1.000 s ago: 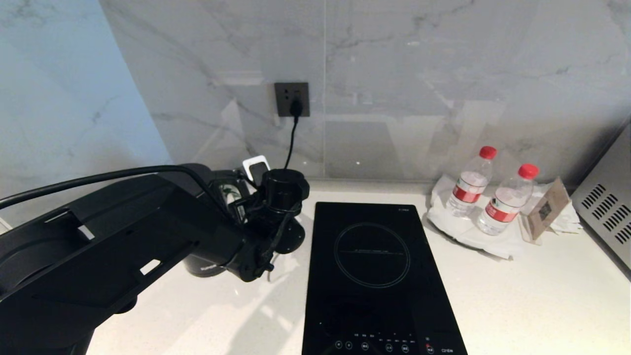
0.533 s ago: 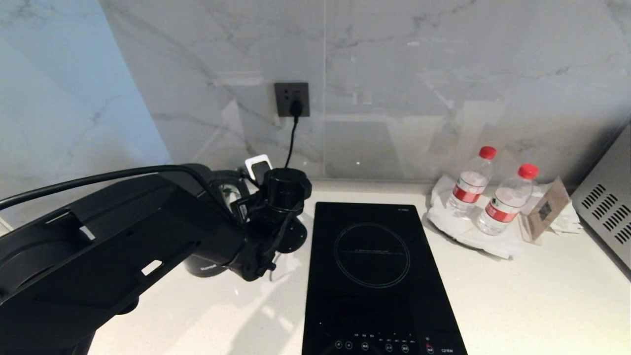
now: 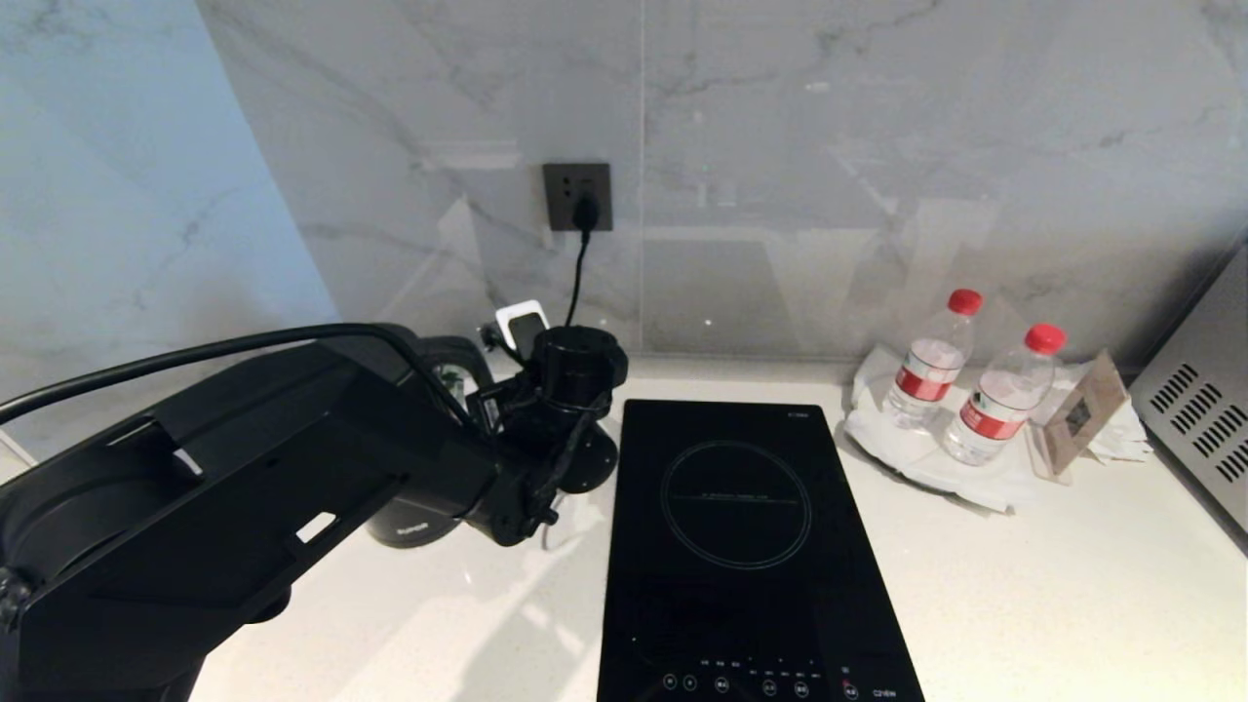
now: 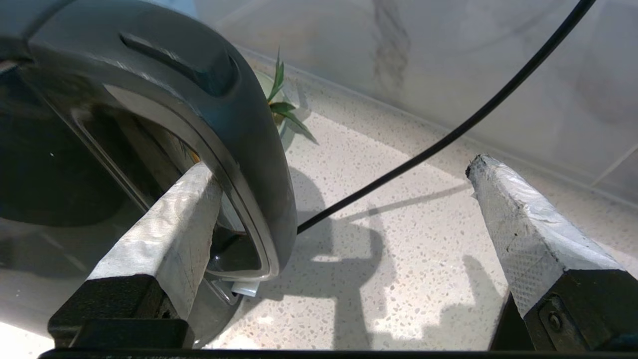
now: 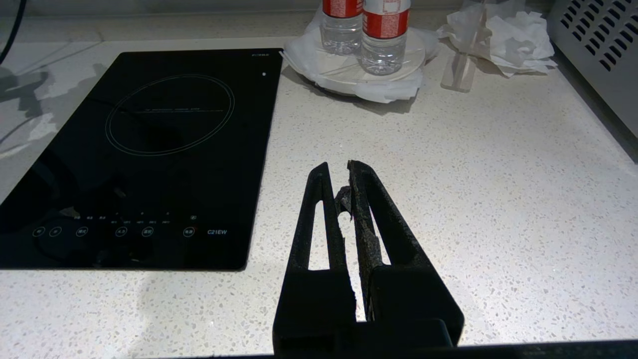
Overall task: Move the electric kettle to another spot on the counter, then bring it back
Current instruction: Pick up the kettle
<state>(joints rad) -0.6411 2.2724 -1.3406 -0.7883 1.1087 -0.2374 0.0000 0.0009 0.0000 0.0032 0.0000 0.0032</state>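
Nearest, the right gripper is hanging over the bare white counter beside the black induction hob, its jaws pressed together on nothing. Further in, on the robot's left, the left arm is reaching across the counter's back-left corner, and the left gripper is sitting with jaws spread wide: one padded finger is poking into the loop of the handle of the electric kettle, the other finger standing well clear over open counter, so nothing is being gripped. The kettle is standing upright on the counter left of the hob, mostly hidden behind the arm in the head view. Just past it a round black power base is probably lying flat, its cord running up to the wall socket. Right of the hob, two water bottles are standing on a white plate.
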